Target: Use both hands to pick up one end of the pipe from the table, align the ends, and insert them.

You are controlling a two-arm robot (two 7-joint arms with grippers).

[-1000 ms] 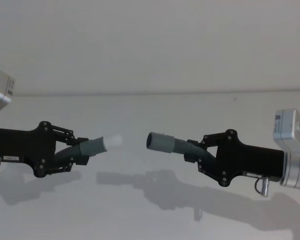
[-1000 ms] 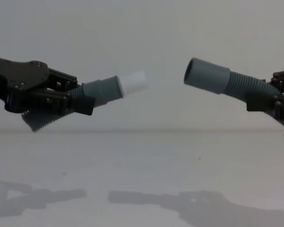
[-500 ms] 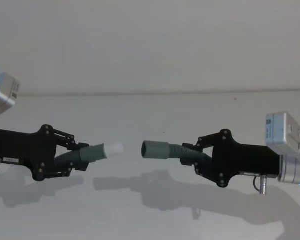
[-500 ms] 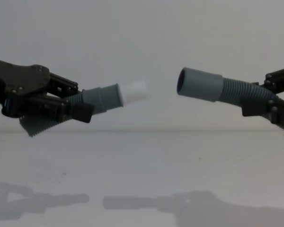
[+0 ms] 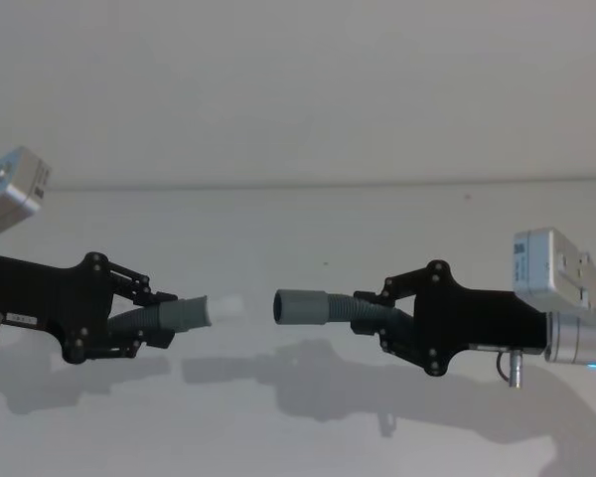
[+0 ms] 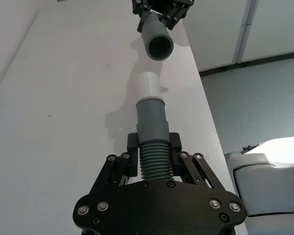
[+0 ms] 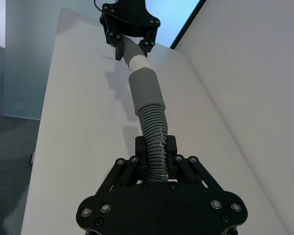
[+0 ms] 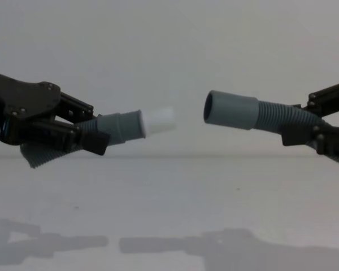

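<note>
My left gripper (image 5: 149, 318) (image 8: 93, 135) (image 6: 154, 149) is shut on a ribbed dark-grey pipe piece (image 5: 174, 316) (image 6: 152, 147) whose white tapered tip (image 8: 158, 120) (image 6: 149, 85) points right. My right gripper (image 5: 377, 320) (image 8: 296, 127) (image 7: 156, 149) is shut on the other ribbed pipe piece (image 5: 353, 310) (image 7: 152, 127), whose open grey socket (image 5: 296, 306) (image 8: 229, 110) (image 6: 158, 44) faces left. Both pieces hang in the air above the white table (image 5: 298, 229), ends facing each other with a small gap, the socket slightly higher in the chest view.
The arms' shadows lie on the table (image 8: 169, 243) below them. In the left wrist view the table's edge (image 6: 206, 112) drops to a grey floor, with a white object (image 6: 269, 166) beside it.
Both grippers have moved slightly down, and the right one inward. The gap between white tip and socket has narrowed, and both pipe pieces now lie nearer to level.
</note>
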